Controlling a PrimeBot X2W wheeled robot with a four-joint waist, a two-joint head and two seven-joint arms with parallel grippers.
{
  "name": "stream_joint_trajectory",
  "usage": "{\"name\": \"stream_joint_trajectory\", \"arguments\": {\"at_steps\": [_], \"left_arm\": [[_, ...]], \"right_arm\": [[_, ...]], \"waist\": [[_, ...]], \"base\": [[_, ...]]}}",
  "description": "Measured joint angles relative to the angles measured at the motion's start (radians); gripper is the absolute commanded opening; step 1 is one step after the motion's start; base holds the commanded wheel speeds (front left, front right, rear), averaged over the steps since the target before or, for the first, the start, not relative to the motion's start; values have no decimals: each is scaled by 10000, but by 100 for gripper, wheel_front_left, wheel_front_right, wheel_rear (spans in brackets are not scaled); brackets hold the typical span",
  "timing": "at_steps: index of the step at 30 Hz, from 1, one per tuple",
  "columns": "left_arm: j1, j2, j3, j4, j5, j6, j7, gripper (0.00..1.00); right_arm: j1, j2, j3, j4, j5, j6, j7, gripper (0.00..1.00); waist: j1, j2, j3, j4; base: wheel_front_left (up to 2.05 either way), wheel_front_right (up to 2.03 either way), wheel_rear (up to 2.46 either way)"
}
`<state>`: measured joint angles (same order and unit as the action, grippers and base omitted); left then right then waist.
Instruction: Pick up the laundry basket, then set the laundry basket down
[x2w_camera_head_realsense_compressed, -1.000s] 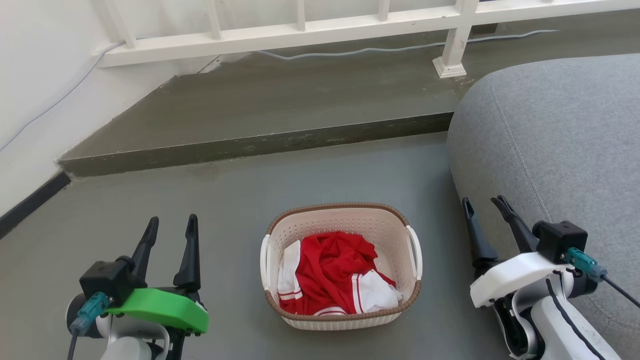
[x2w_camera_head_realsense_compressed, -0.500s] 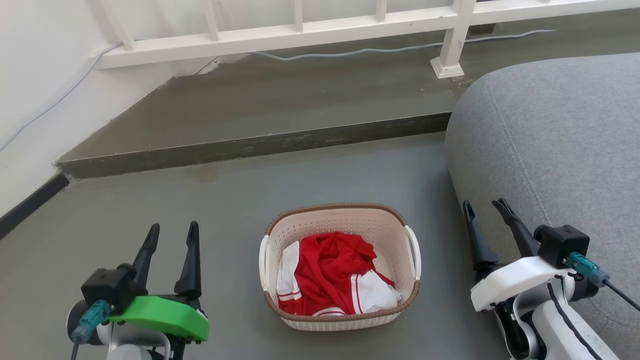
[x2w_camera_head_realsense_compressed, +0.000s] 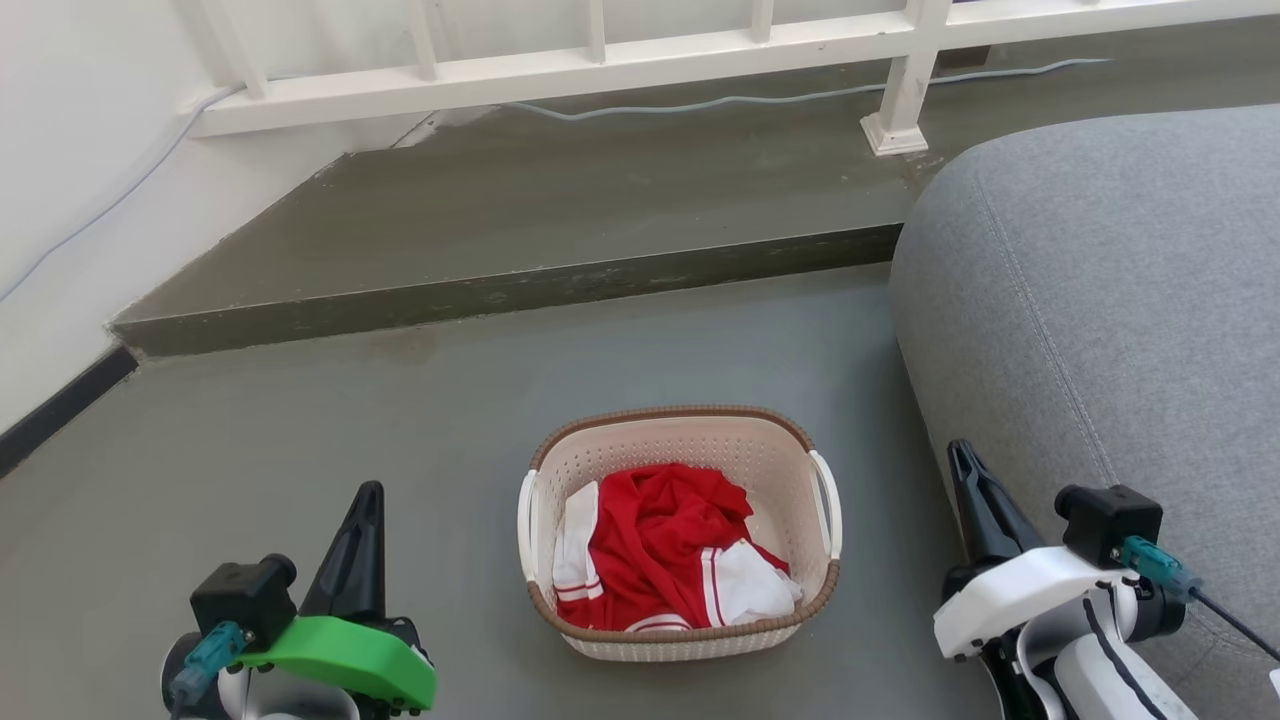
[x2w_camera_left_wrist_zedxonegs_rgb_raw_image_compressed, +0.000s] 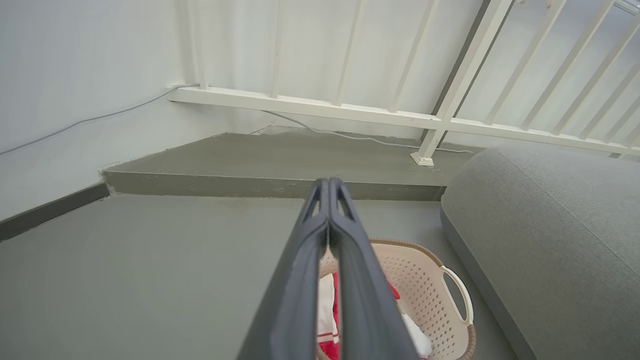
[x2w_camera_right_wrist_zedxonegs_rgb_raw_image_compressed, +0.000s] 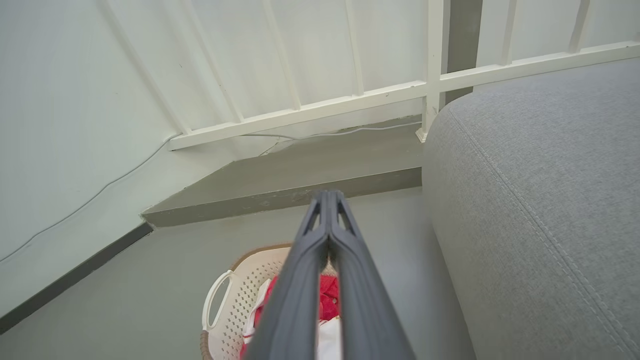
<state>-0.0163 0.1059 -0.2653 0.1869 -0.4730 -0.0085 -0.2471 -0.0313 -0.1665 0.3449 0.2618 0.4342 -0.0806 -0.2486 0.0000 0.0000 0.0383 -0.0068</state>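
Left gripper: fingers pressed together, holding nothing, left of the laundry basket and clear of it. Right gripper: also clenched and empty, right of the basket, against the grey sofa. Basket stands upright on the grey floor between them. Contents: crumpled red garment, white cloth with red stripes.

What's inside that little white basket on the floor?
The laundry basket holds crumpled red clothing with white striped parts. It covers the bottom, so anything underneath is hidden.
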Motion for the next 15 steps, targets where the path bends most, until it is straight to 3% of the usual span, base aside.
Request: {"name": "stream_joint_trajectory", "arguments": {"at_steps": [15], "left_arm": [[9,-50,382,17,-1772,-98,454,0]], "right_arm": [[18,140,-541,-56,1854,280,366,0]], "waist": [[0,0,-56,10]], "base": [[0,0,0]]}}
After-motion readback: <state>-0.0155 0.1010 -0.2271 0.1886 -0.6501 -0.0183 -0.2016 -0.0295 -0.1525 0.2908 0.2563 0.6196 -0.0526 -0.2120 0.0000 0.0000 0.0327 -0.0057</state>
